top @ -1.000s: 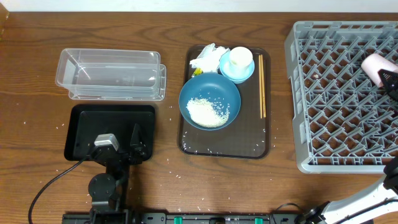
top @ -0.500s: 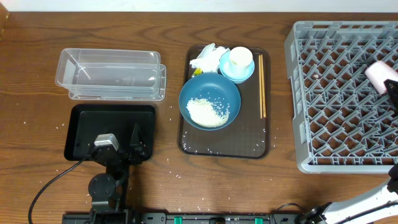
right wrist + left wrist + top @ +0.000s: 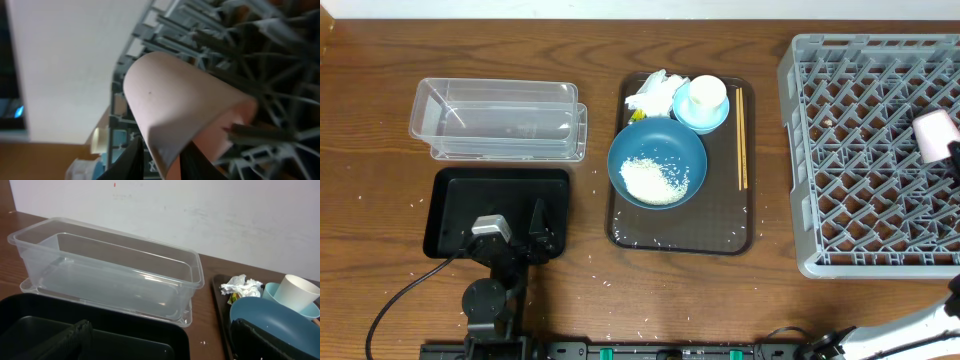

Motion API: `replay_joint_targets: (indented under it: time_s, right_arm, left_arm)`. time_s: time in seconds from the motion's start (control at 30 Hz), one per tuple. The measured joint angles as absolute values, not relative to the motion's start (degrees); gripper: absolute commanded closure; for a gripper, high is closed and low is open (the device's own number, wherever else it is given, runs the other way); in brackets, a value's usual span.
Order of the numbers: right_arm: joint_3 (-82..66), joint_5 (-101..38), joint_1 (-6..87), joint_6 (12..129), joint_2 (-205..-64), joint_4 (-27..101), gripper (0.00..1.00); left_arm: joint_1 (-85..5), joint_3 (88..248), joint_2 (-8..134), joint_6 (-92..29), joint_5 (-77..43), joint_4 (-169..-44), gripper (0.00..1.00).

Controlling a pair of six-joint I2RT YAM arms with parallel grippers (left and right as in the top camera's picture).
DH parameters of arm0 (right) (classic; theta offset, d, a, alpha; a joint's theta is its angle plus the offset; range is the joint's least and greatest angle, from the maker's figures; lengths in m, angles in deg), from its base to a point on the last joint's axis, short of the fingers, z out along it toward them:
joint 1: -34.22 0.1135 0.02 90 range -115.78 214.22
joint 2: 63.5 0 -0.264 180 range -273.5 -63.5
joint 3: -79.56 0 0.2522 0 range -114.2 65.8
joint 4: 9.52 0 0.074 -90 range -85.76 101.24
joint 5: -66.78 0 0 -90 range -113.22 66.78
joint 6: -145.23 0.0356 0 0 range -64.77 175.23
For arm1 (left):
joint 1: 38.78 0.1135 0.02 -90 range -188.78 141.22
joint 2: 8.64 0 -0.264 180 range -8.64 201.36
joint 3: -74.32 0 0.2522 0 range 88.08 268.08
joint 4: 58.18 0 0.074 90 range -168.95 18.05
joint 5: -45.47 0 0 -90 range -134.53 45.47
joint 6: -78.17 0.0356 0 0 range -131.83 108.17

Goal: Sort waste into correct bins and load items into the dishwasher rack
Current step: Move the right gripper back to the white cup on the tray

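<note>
Place: looks like a robotics lab bench, dressed up as a canteen clean-up spot
Worktop: wood-grain worktop (image 3: 380, 230), plain and flat, more desk than kitchen counter
Wall: bare white wall (image 3: 225, 220) right behind it
Robot gear: black arm (image 3: 488, 300) mounted at the front edge, a cable (image 3: 386, 303) looping off it, and a dark rail (image 3: 560, 352) with green bits along that edge
Canteen props: grey lattice dish rack (image 3: 860, 170), the catering kind, plus a brown serving tray (image 3: 720, 220) with used dishes on it
Bins: a clear container (image 3: 500, 120) and a black tray (image 3: 455, 205) set out one behind the other
</note>
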State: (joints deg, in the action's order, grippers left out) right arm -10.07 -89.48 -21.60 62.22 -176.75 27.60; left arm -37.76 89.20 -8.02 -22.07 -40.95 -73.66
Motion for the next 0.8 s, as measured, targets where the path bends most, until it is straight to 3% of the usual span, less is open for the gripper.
replay_joint_targets:
  time_s: [0.2,0.4,0.43,0.47,0.5,0.8]
  right_arm:
    - [-10.1,-78.6,-22.0,62.4,-166.7,32.7,0.75]
    - [-10.1,-70.7,-22.0,64.1,-157.7,33.9,0.63]
    - [-10.1,-70.0,-22.0,64.4,-156.6,33.9,0.56]
    - [-10.1,-69.6,-22.0,64.8,-155.8,33.9,0.43]
    - [-10.1,-69.4,-21.9,64.8,-155.0,33.9,0.17]
    - [-10.0,-68.0,-13.5,66.2,-154.1,34.9,0.22]
  left_arm:
    - [-37.8,89.2,-8.0,-22.1,-41.0,-73.7,0.09]
    - [-37.8,89.2,-8.0,-22.1,-41.0,-73.7,0.09]
    - [-37.8,89.2,-8.0,-22.1,-41.0,-73.7,0.09]
    - [-37.8,89.2,-8.0,-22.1,-41.0,-73.7,0.09]
    - [-37.8,89.2,-8.0,-22.1,-41.0,-73.7,0.09]
    - [-37.8,89.2,-8.0,-22.1,-41.0,-73.7,0.09]
